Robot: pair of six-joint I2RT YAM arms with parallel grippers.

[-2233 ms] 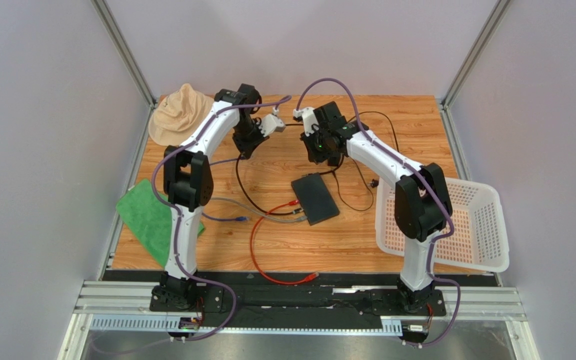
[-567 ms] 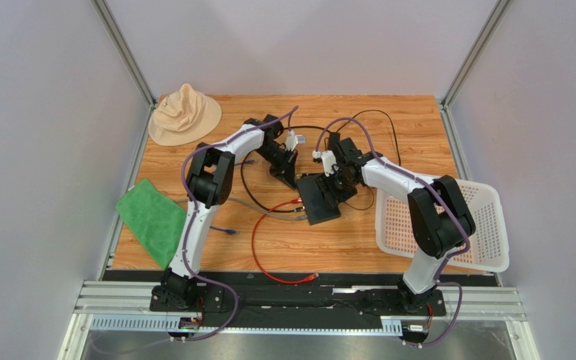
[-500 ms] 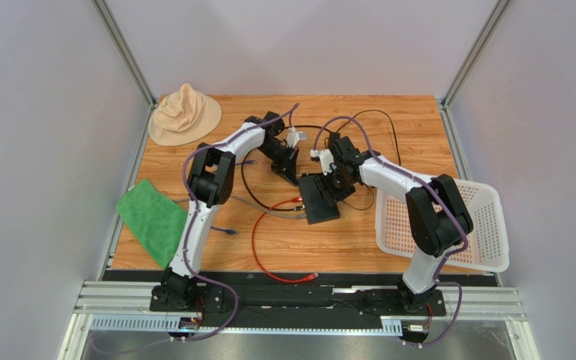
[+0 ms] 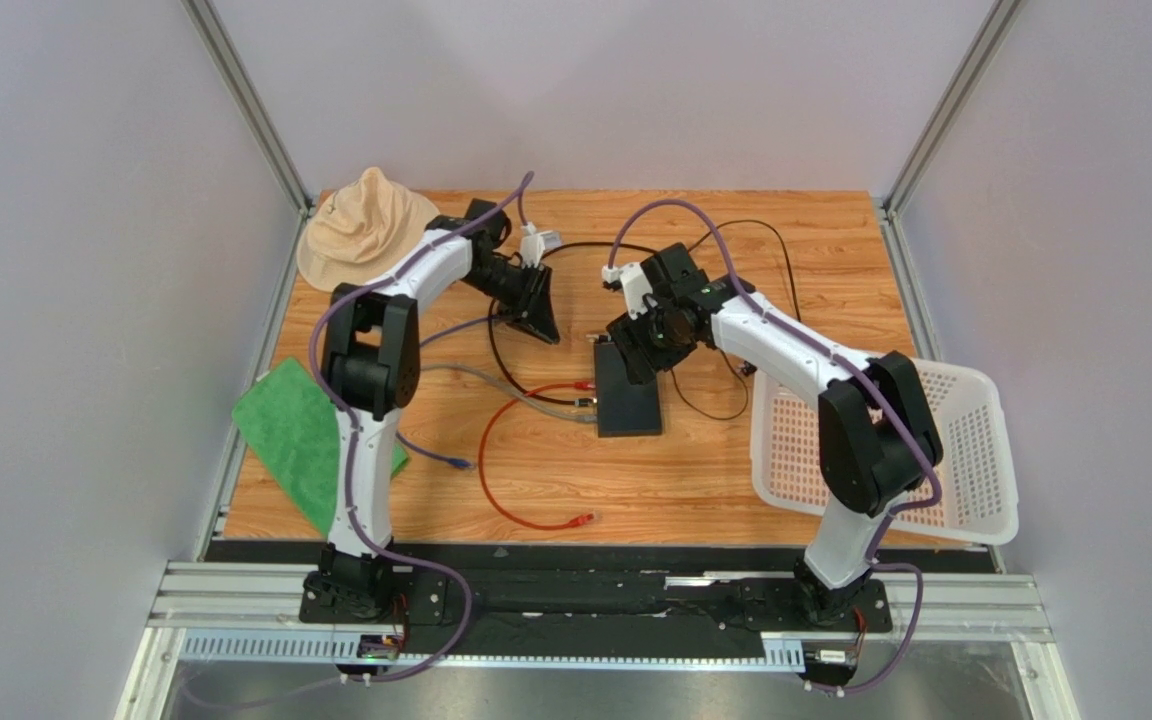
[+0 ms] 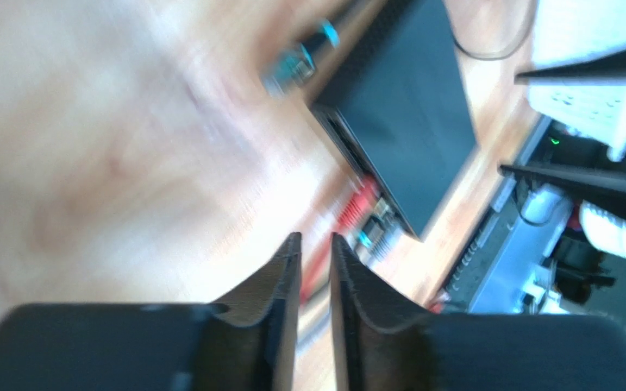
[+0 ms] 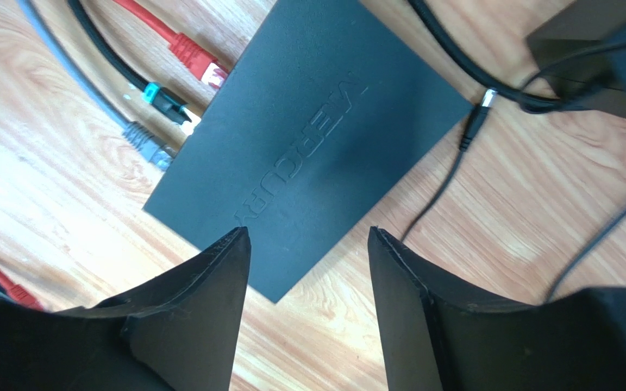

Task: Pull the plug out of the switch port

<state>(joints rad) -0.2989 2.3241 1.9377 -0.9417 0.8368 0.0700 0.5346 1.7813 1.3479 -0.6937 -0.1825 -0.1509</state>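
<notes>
Plainly, the switch (image 6: pixel 308 138) lay beneath the right claw (image 6: pixel 306 236), which gaped wide and empty, while the left claw (image 5: pixel 315 238), barely parted, gripped nothing.

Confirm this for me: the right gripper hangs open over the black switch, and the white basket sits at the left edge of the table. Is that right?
Not quite. The white basket sits at the right edge of the table, beside the right arm, as the top external view shows. The rest holds: the right gripper hangs open over the black switch.
</notes>
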